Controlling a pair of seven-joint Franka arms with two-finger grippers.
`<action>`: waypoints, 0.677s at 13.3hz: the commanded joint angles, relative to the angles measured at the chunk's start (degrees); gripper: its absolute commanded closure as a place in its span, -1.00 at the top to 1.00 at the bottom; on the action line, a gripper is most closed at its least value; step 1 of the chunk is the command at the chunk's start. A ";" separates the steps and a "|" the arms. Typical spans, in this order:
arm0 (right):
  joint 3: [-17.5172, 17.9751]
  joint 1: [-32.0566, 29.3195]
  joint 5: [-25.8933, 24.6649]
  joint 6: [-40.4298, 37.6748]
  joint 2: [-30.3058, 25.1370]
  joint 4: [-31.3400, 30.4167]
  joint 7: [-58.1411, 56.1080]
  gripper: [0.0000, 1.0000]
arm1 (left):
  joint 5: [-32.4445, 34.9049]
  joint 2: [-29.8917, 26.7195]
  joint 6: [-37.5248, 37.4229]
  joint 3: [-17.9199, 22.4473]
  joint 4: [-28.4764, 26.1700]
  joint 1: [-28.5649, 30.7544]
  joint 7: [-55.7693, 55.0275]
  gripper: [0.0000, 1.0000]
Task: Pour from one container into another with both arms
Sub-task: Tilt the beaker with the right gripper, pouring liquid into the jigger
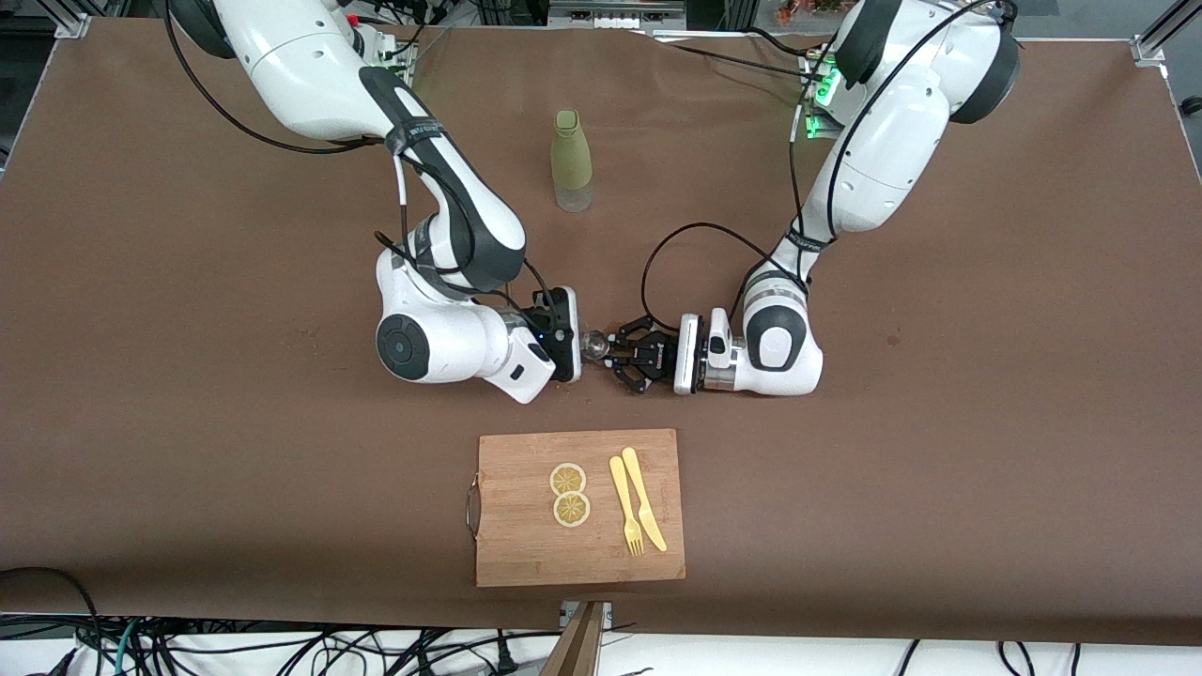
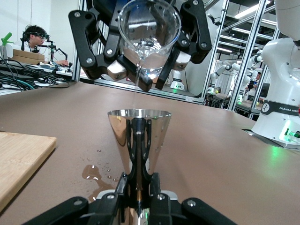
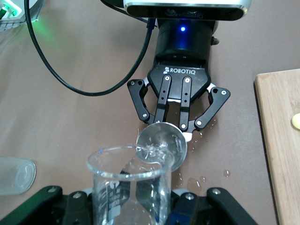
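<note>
My left gripper (image 2: 139,140) is shut on the waist of the silver jigger (image 2: 159,123) and holds it upright just above the table. My right gripper (image 3: 129,197) is shut on the small clear glass cup (image 3: 126,173). The cup (image 2: 149,33) is tipped sideways over the jigger, and a thin stream of water falls from its lip into the jigger's round rim (image 3: 161,143). In the front view the right gripper (image 1: 575,343) and the left gripper (image 1: 615,357) face each other at mid-table with the jigger (image 1: 595,345) between them.
A small puddle (image 2: 93,172) and drops lie on the brown cloth beside the jigger. A wooden cutting board (image 1: 526,554) with two lemon slices (image 1: 569,493) and a yellow fork and knife (image 1: 637,512) sits nearer the front camera. An olive-green bottle (image 1: 571,160) stands farther back.
</note>
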 commanded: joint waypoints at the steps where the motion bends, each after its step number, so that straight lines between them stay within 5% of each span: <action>1: -0.15 0.43 -2.57 -0.40 -0.16 0.51 1.31 -1.00 | -2.12 0.18 0.30 0.01 0.37 -0.47 2.34 -1.00; 9: -0.15 1.30 -4.25 -0.67 -0.16 0.42 1.40 -1.00 | -2.12 0.18 0.30 0.09 0.37 -0.47 2.34 -1.00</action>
